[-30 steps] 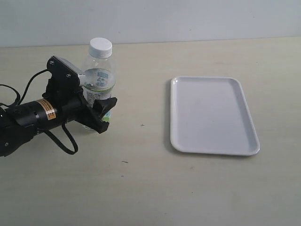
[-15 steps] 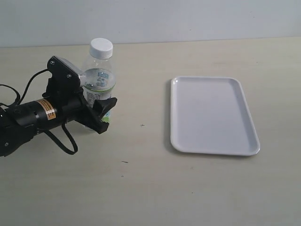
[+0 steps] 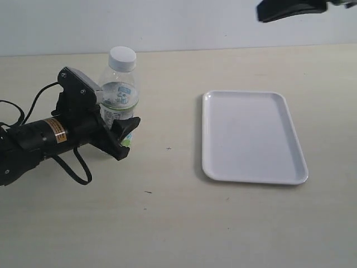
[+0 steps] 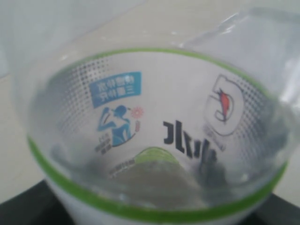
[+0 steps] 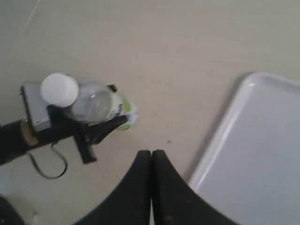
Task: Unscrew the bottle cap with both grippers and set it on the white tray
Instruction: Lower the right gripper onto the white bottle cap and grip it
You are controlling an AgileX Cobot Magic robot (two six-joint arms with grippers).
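White ribbed plastic screw cap (image 3: 122, 57) sits on the neck of the small clear plastic bottle (image 3: 119, 96) with the white-and-green label, so it's at the bottle's 12 o'clock, and neither gripper touches it. The bottle stands more or less upright on the beige tabletop (image 3: 167, 223), at roughly 9 o'clock from the flat rectangular white plastic tray (image 3: 254, 137) and well apart from it. The black left gripper (image 3: 114, 114), the one with the orange sticker on its body and a loose black cable (image 3: 78, 167) looping under it, comes in from about 8 o'clock. It has the bottle's labelled middle pinched between its fingers, one finger in front and the other round the back. The left wrist view is basically all bottle (image 4: 154, 140): blurry label with a blue figure logo, black lettering and a green band, right up against the lens. The black right gripper (image 5: 151, 153) hangs way up high, just a dark shape at the 1 o'clock corner of the exterior view (image 3: 290, 8). Its two fingers are pressed flat together with nothing between them. Its wrist camera looks down on the cap (image 5: 59, 90), the bottle (image 5: 96, 105) and one rounded corner of the tray (image 5: 262, 154).
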